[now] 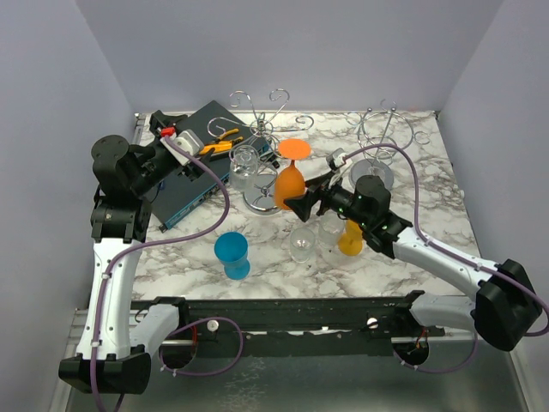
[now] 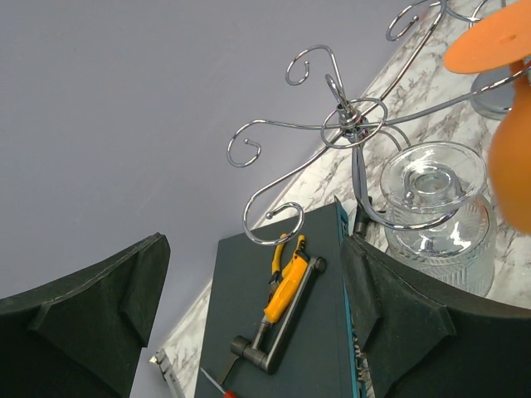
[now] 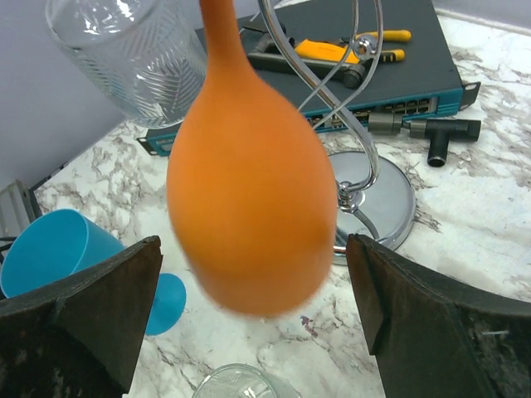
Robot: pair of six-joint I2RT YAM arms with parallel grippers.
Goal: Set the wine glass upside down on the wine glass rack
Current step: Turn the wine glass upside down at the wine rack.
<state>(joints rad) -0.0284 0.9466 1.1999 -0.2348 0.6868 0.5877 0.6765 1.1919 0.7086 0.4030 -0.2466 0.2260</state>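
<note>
- Near edge of the counter [image 1: 429,206]: a blue glass [image 1: 232,255] stands left of centre. A clear glass [image 1: 302,245] is just to its right, and a yellow glass [image 1: 350,240] is further right, partly hidden under the right arm.
- Right gripper [image 3: 253,274]: released, fingers spread wide. It is reached in from the right to mid-counter at the height of the orange bowl.
- Orange wine glass [image 1: 290,184]: inverted, with the foot uppermost and the bowl hanging down, on the right side of the chrome wine glass rack [image 2: 353,126].
- Glass relative to gripper: in the right wrist view the bowl sits between the two fingers with a visible gap on each side. No contact is seen. The bowl is blurred in that view.
- Glass support: in the left wrist view a wire arm of the rack runs just under the orange foot. The seating of the stem in the hook cannot be confirmed.
- Rack, left side: a clear ribbed glass [image 2: 431,207] hangs inverted from another arm. The rack's round base rests mid-counter.
- Left gripper [image 2: 253,249]: released, nothing between the fingers. It is held above a blue network switch [image 2: 236,282] towards the far left corner of the counter.
- Switch top: a yellow-handled crimping tool [image 2: 286,290] lies on it.
- Far right of the counter: a second chrome rack [image 1: 382,129] stands just behind the right gripper's body.
</note>
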